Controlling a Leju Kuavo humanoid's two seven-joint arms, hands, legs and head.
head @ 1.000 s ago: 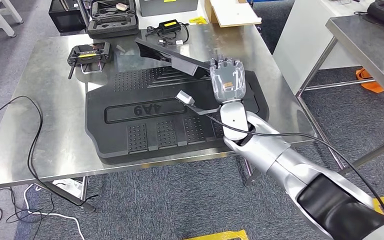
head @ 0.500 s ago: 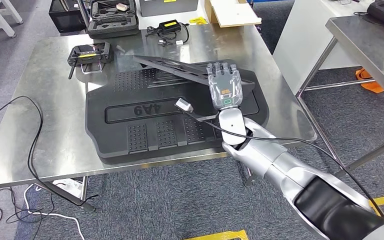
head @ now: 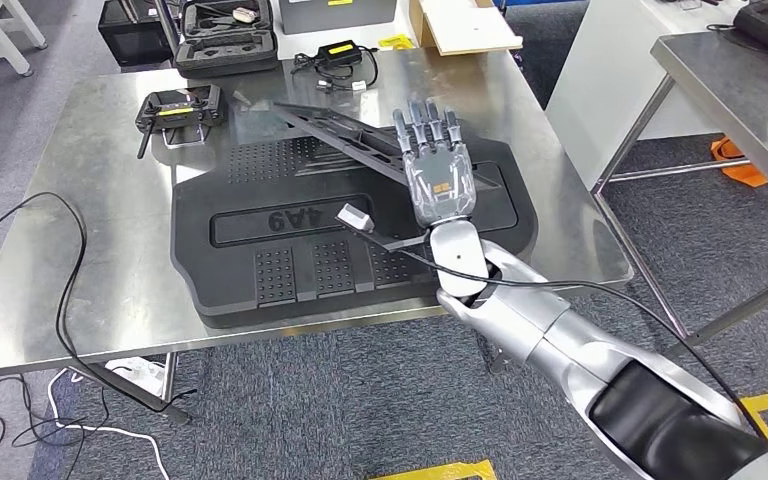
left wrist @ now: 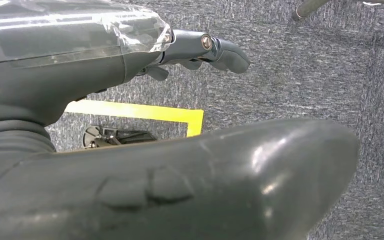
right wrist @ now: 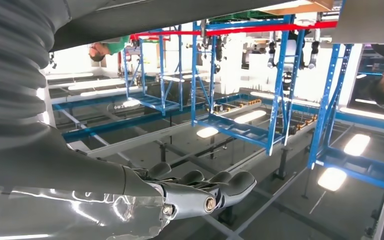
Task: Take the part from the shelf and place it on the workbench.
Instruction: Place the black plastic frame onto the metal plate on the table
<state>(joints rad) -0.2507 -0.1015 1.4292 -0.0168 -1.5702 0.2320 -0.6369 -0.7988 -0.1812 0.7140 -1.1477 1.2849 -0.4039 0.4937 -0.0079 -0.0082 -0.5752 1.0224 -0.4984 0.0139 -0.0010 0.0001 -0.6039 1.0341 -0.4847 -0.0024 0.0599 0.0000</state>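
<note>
The right robot hand (head: pixel 438 170) is raised over the tabletop (head: pixel 90 180) with its fingers straight and spread, holding nothing. The long black part (head: pixel 345 135) runs under the palm and out to its left, resting at a slant across the far side of the big black moulded panel (head: pixel 260 235) that covers most of the tabletop. Judging by the open palm and the part lying on its own, the placing looks done or nearly so, and the flat, splayed hand suits a release, with no grasp on anything. Whether any fingertip touches the part cannot be told from the head view, since the hand covers the part's near end. The part sits on the panel, not on bare steel, probably because the panel leaves little free surface near the right edge.

A handheld controller (head: pixel 178 105) rests near the far left corner, and a small charger with its cable (head: pixel 340 55) lies at the far edge. A black cable (head: pixel 65 290) hangs over the near edge, at the left, down toward the floor.

The left robot hand (left wrist: pixel 200 50) hangs over grey carpet and a yellow floor marking (left wrist: pixel 140 111); its fingers look loosely curled, but the thumb blocks much of the picture, so whether it is open or closed is unclear. The right wrist view looks up at blue racking (right wrist: pixel 280 75).
</note>
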